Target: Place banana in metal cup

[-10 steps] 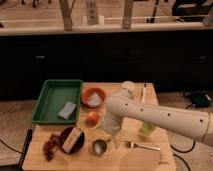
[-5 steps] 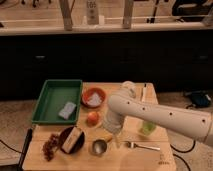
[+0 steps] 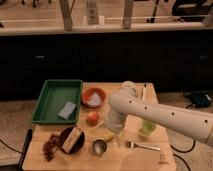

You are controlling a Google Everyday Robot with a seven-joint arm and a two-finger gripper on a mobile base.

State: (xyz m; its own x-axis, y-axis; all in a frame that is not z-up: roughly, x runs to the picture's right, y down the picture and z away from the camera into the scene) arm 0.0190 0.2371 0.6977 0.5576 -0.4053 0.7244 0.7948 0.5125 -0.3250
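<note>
The metal cup [image 3: 99, 146] is small, round and shiny, and stands near the front edge of the wooden table [image 3: 160, 157]. My white arm reaches in from the right. Its gripper [image 3: 113, 134] hangs just right of and above the cup, mostly hidden under the wrist. A small yellow piece [image 3: 108, 138], likely the banana, shows at the gripper's tip, close to the cup's right rim. I cannot tell whether it is held.
A dark bowl [image 3: 64, 135] with a pale item and grapes [image 3: 50, 146] lie left of the cup. An orange fruit [image 3: 92, 117], a red bowl [image 3: 93, 96] and a green tray [image 3: 54, 97] with a sponge are behind. A pale green cup [image 3: 148, 128] and a fork [image 3: 142, 146] are on the right.
</note>
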